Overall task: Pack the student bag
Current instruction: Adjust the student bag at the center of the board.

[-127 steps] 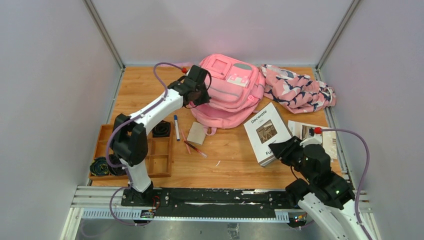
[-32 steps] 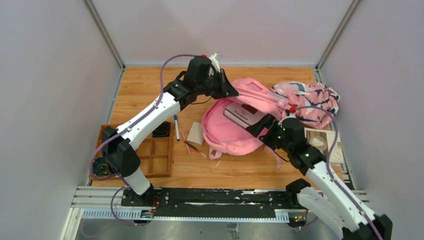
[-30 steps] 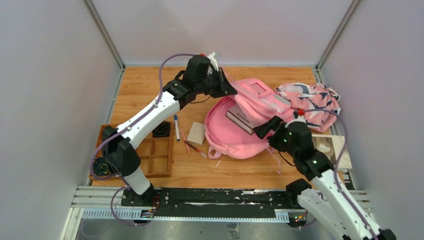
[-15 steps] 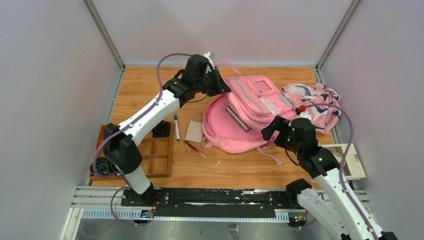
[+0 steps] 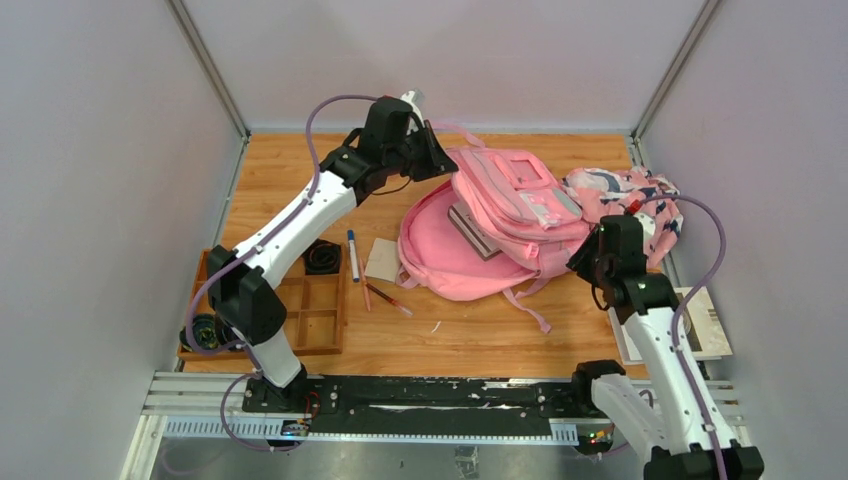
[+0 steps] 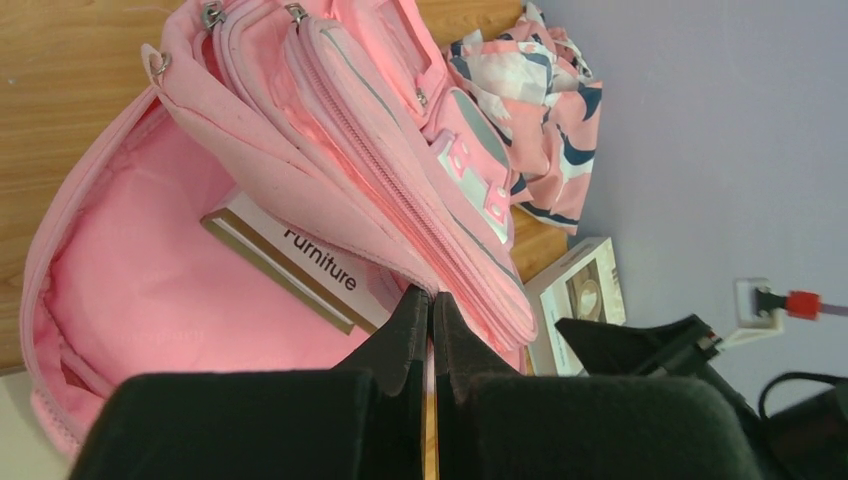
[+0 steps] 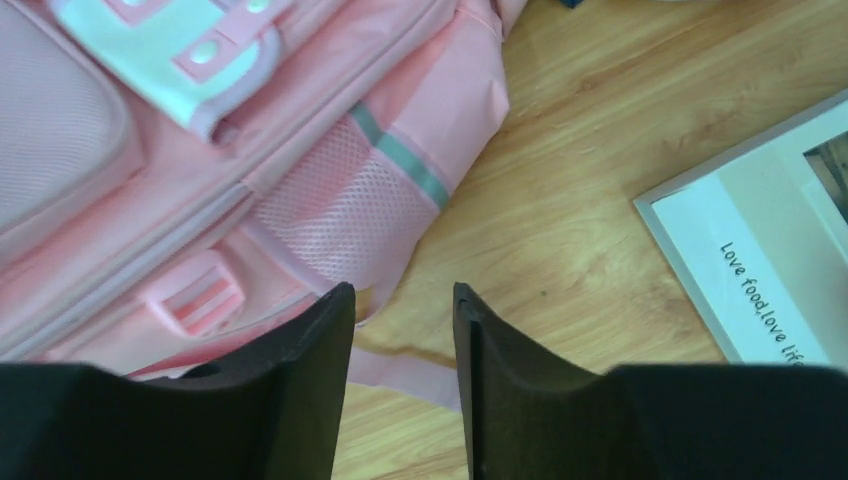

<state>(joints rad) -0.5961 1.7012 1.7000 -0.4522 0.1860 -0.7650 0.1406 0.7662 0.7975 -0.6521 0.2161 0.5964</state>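
While our left gripper [image 6: 430, 296], clamped on the flap of the pink student bag [image 5: 515, 195], props it open for packing, our right gripper [image 7: 403, 300] hovers half-open, empty, near the Love food book [image 7: 760, 260].

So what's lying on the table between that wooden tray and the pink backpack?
The top view shows a blue marker, a tan card and a red pen on the wood between the wooden tray and the student bag.

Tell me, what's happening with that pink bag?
The left gripper is shut on the front flap of the bag, holding it up so the main compartment gapes. One book lies inside. The right gripper hangs open and empty beside the bag, near a second book on the table.
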